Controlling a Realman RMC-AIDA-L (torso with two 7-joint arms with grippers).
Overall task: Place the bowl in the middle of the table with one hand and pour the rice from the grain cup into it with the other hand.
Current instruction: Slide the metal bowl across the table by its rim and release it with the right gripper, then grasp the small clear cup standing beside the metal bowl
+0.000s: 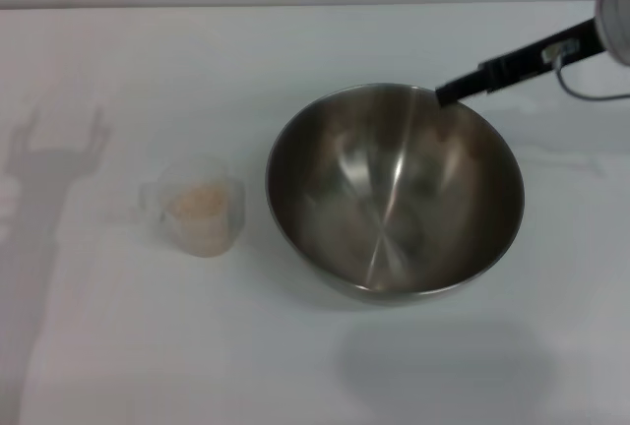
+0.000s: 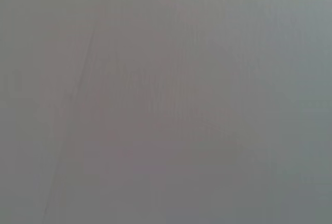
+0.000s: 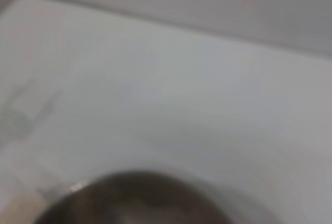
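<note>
Tabletop [image 1: 118,346] fills my view, white and bare of any readable writing. On it the steel bowl [image 1: 394,194] sits near the middle, tilted, no label showing. My right gripper [image 1: 448,91] touches its far rim; whether it is spread or pinching I cannot tell. Left of the bowl stands the cup [image 1: 200,207], holding rice [image 1: 198,203].

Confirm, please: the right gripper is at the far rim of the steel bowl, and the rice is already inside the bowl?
Not quite. The right gripper is at the bowl's far rim, but the head view shows the rice in the grain cup; the bowl is empty.
</note>
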